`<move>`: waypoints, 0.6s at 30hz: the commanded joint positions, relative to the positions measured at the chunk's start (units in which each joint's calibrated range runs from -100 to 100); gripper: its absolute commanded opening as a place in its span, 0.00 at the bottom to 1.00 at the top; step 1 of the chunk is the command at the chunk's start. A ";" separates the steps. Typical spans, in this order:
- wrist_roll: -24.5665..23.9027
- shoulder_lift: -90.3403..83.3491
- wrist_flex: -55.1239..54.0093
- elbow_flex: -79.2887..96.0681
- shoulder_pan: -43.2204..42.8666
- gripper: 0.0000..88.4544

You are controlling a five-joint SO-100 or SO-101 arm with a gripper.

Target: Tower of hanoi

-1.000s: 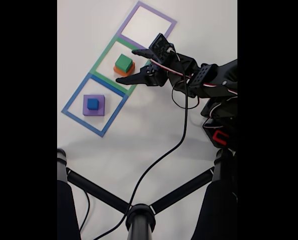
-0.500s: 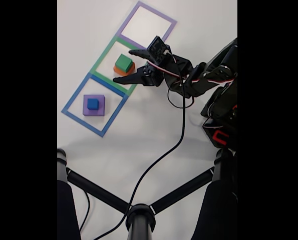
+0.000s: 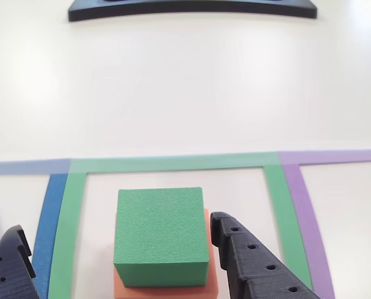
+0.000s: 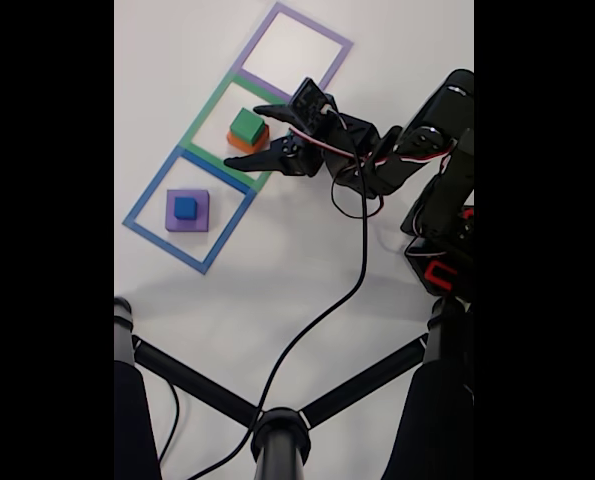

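Note:
In the fixed view a green cube (image 4: 246,125) sits on an orange cube (image 4: 243,144) inside the green square outline (image 4: 205,112). A small dark blue cube (image 4: 185,207) rests on the purple cube (image 4: 200,213) inside the blue outline (image 4: 152,190). My gripper (image 4: 251,135) is open, one finger on each side of the green-on-orange stack. The other view shows the green cube (image 3: 161,237) and the orange cube (image 3: 166,291) between my gripper (image 3: 116,226) fingers. The right finger (image 3: 247,265) is close to the cube. The left finger (image 3: 10,268) stands well apart.
The purple square outline (image 4: 295,50) beyond the stack holds nothing. A black strip (image 3: 191,9) lies at the far table edge. A black tripod-like stand (image 4: 277,430) and a cable (image 4: 349,290) cross the near table. The arm's base (image 4: 442,240) is at the right.
The gripper has moved left toward the green-on-orange stack, staying open. Its fingers now flank the green cube. The cubes have not moved.

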 commanded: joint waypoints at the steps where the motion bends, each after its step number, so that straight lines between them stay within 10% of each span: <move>1: 0.79 0.01 -1.70 -1.54 -1.15 0.35; 18: 0.79 0.65 -1.70 -1.27 -0.85 0.10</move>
